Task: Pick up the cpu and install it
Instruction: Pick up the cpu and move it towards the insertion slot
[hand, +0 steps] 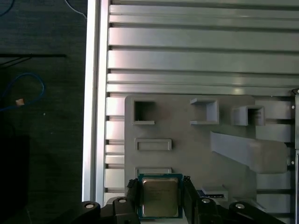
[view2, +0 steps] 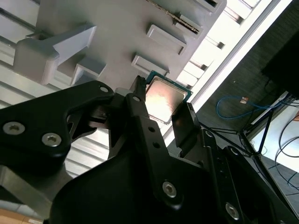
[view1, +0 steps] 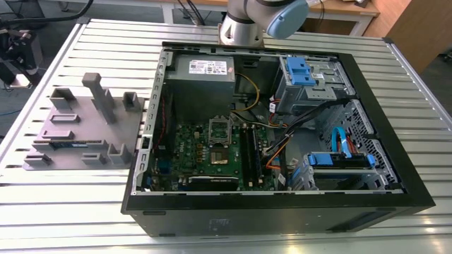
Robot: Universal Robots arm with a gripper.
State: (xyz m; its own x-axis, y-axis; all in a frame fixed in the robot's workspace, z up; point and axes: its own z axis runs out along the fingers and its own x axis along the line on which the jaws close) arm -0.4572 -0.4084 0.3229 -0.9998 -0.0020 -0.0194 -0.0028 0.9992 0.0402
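Observation:
The cpu (hand: pixel 160 197) is a small square chip with a shiny silver top and a thin green rim. It sits between my gripper's (hand: pixel 160 189) two black fingers (hand: pixel 132 195), which are closed against its opposite edges. In the second wrist view the cpu (view2: pixel 164 99) is likewise clamped in the gripper (view2: pixel 163 112), well above the grey fixture plate (view2: pixel 117 28). The exterior view has the open computer case (view1: pixel 282 211) with the green motherboard (view1: pixel 190 153) inside, and its socket (view1: pixel 220 154) lies bare below a raised metal frame (view1: pixel 220 129).
The grey fixture plate (view1: pixel 78 132), with pockets and upright posts, lies on the slatted metal table (view1: pixel 71 196) at the exterior view's left, a memory stick (view1: pixel 71 144) resting on it. Cables (view1: pixel 282 143), blue drive bays (view1: pixel 300 74) and a power supply (view1: pixel 205 71) crowd the case. The arm (view1: pixel 261 21) rises behind the case.

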